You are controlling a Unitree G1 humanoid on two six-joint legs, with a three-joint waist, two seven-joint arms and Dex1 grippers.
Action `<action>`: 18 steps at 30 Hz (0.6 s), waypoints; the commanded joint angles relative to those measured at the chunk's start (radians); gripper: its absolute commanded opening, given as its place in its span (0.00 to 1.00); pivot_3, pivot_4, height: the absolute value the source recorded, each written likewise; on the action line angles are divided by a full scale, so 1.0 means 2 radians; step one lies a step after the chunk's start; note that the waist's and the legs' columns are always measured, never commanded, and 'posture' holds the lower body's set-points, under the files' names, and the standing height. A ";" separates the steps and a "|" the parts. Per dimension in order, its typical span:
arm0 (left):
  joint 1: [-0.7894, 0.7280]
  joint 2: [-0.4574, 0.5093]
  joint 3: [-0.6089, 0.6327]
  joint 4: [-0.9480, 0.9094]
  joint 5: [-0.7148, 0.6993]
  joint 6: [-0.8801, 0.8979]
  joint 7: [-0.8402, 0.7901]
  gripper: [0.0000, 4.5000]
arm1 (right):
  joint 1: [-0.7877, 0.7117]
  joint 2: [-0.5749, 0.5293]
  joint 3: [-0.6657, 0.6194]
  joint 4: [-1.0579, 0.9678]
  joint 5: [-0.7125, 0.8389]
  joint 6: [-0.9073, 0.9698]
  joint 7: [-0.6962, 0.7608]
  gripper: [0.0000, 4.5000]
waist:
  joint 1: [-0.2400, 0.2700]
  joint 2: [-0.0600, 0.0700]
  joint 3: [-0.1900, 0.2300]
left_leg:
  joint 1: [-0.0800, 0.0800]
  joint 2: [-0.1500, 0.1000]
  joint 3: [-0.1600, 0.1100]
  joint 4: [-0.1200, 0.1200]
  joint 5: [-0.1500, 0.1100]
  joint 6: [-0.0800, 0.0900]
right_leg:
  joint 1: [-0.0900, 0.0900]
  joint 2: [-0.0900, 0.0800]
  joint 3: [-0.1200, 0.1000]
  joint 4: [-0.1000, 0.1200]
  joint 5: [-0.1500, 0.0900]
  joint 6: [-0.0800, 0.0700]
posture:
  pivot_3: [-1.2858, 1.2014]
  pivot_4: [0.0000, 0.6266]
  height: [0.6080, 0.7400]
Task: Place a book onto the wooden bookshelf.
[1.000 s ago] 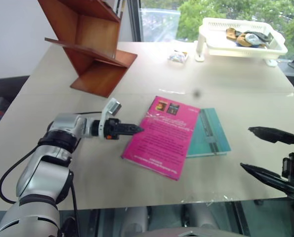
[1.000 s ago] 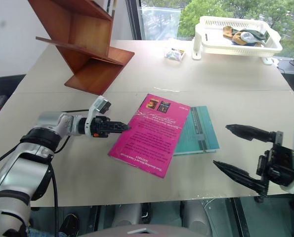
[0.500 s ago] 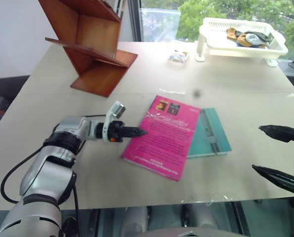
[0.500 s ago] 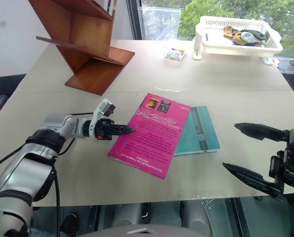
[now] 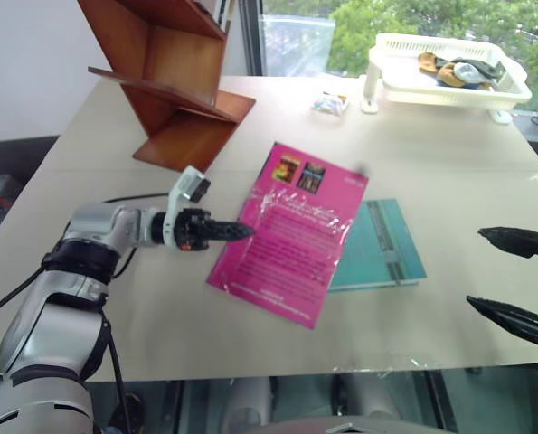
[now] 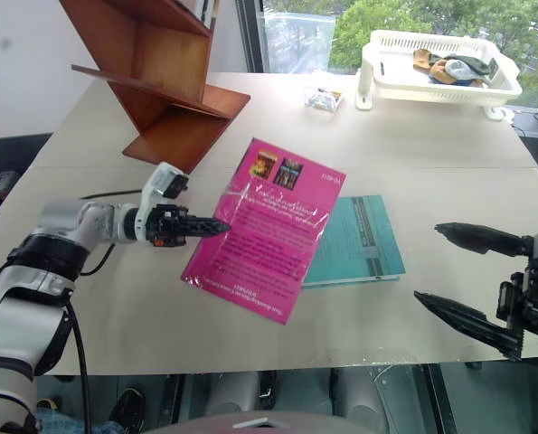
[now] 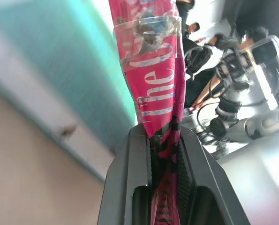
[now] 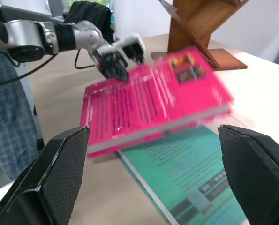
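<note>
The pink book (image 5: pixel 291 231) hangs tilted just above the table, and its far end with the small dark pictures is raised. My left gripper (image 5: pixel 237 231) is shut on its left long edge. In the left wrist view the pink cover (image 7: pixel 158 93) is pinched between the two black fingers (image 7: pixel 130 187). The wooden bookshelf (image 5: pixel 174 81) stands at the table's far left, beyond the left arm. My right gripper (image 5: pixel 475 267) stands open near the front right edge, apart from the book, with nothing between its fingers.
A thinner teal book (image 5: pixel 382 244) lies flat on the table, partly under the pink one. A white basket tray (image 5: pixel 449 68) with small items stands at the far right, with a small packet (image 5: pixel 329 104) near it. A person's legs (image 8: pixel 8 131) stand beside the table.
My left gripper has closed on the pink book's left edge and risen. The book has come up off the table and tilted. The right gripper stays open.
</note>
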State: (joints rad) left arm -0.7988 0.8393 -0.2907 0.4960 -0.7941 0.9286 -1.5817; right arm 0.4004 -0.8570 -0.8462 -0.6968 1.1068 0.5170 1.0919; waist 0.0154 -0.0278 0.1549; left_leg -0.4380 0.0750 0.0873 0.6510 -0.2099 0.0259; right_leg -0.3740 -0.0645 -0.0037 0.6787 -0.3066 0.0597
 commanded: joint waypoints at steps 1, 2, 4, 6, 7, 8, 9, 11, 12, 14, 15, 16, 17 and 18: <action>-0.010 -0.013 0.076 -0.104 0.003 -0.048 0.050 0.03 | -0.015 0.002 -0.004 0.029 -0.008 -0.014 0.007 1.00 | 0.000 0.000 0.000 | 0.000 0.000 0.000 0.000 0.000 0.000 | 0.000 0.000 0.000 0.000 0.000 0.000 | 0.52 0.24 1.00; -0.012 -0.018 0.093 -0.128 -0.001 -0.048 0.067 0.03 | -0.020 0.003 -0.002 0.036 -0.013 -0.018 0.008 1.00 | 0.000 0.000 0.000 | 0.000 0.000 0.000 0.000 0.000 0.000 | 0.000 0.000 0.000 0.000 0.000 0.000 | 0.52 0.24 1.00; -0.016 -0.023 0.114 -0.171 0.014 -0.072 0.095 0.03 | -0.033 0.004 0.006 0.050 -0.018 -0.022 0.007 1.00 | -0.001 0.000 0.000 | 0.000 0.000 0.000 0.000 0.000 0.000 | 0.000 0.000 0.000 0.000 0.000 0.000 | 0.52 0.24 1.00; -0.045 -0.028 0.130 -0.208 0.050 -0.117 0.137 0.03 | -0.059 -0.001 0.018 0.072 -0.025 -0.027 0.006 1.00 | -0.002 0.000 0.000 | 0.001 0.000 0.000 0.000 0.000 0.000 | 0.001 0.000 0.000 0.000 0.000 0.000 | 0.52 0.24 1.00; -0.062 -0.029 0.137 -0.219 0.069 -0.146 0.154 0.03 | -0.073 -0.006 0.024 0.084 -0.030 -0.029 0.008 1.00 | -0.002 0.000 0.000 | 0.001 0.000 0.000 0.000 0.000 0.000 | 0.001 0.000 0.000 0.000 0.000 0.000 | 0.52 0.24 1.00; -0.077 -0.031 0.142 -0.222 0.085 -0.171 0.168 0.03 | -0.084 -0.009 0.027 0.093 -0.032 -0.030 0.010 1.00 | -0.002 0.000 0.001 | 0.001 0.000 0.000 0.000 0.000 0.000 | 0.001 0.000 0.000 0.000 0.000 0.000 | 0.52 0.24 1.00; -0.092 -0.030 0.145 -0.223 0.104 -0.200 0.177 0.03 | -0.096 -0.012 0.029 0.105 -0.033 -0.031 0.013 1.00 | -0.001 0.000 0.001 | 0.001 0.000 0.000 0.001 0.000 0.000 | 0.001 0.000 0.000 0.000 0.000 0.000 | 0.52 0.24 1.00; -0.111 -0.022 0.147 -0.228 0.134 -0.251 0.177 0.03 | -0.120 -0.016 0.030 0.131 -0.033 -0.032 0.019 1.00 | -0.001 0.000 0.001 | 0.001 0.000 0.000 0.001 0.000 0.000 | 0.001 0.000 0.000 0.000 0.000 0.000 | 0.52 0.24 1.00; -0.116 -0.018 0.146 -0.229 0.155 -0.287 0.174 0.03 | -0.130 -0.017 0.029 0.143 -0.032 -0.031 0.022 1.00 | -0.001 0.000 0.001 | 0.001 0.000 0.001 0.001 0.000 0.000 | 0.001 0.000 0.001 0.000 0.000 0.000 | 0.52 0.24 1.00; -0.124 -0.007 0.145 -0.228 0.187 -0.338 0.168 0.03 | -0.146 -0.020 0.026 0.165 -0.026 -0.026 0.028 1.00 | -0.001 0.000 0.000 | 0.001 0.000 0.002 0.000 0.000 0.000 | 0.001 0.000 0.001 -0.001 0.000 0.000 | 0.52 0.24 1.00; -0.126 -0.001 0.145 -0.226 0.197 -0.354 0.164 0.03 | -0.152 -0.021 0.025 0.173 -0.024 -0.024 0.031 1.00 | -0.001 0.001 0.000 | 0.002 0.000 0.002 0.000 0.001 -0.001 | 0.001 0.000 0.001 -0.001 0.000 0.000 | 0.52 0.24 1.00; -0.128 0.006 0.146 -0.223 0.210 -0.377 0.159 0.03 | -0.156 -0.023 0.022 0.182 -0.023 -0.022 0.036 1.00 | -0.001 0.001 0.001 | 0.002 0.000 0.003 0.000 0.001 -0.001 | 0.001 0.000 0.001 -0.001 0.000 0.000 | 0.52 0.24 1.00; -0.131 0.011 0.146 -0.218 0.223 -0.401 0.155 0.03 | -0.160 -0.025 0.021 0.189 -0.023 -0.022 0.040 1.00 | -0.001 0.001 0.001 | 0.002 0.000 0.004 0.000 0.001 -0.001 | 0.001 0.001 0.001 -0.001 0.000 0.000 | 0.52 0.24 1.00; -0.136 0.020 0.147 -0.205 0.242 -0.432 0.152 0.03 | -0.164 -0.028 0.019 0.199 -0.025 -0.022 0.048 1.00 | -0.001 0.001 0.001 | 0.002 0.000 0.004 0.000 0.001 -0.001 | 0.001 0.001 0.001 -0.001 0.000 0.000 | 0.52 0.24 1.00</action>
State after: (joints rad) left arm -1.0358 0.8448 -0.0173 0.0705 -0.3645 0.1778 -1.2678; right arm 0.0895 -0.8880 -0.7716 -0.3188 1.0423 0.4761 1.1599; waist 0.0140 -0.0257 0.1565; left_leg -0.4347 0.0747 0.0956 0.6501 -0.2087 0.0241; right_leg -0.3716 -0.0633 -0.0015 0.6771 -0.3065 0.0602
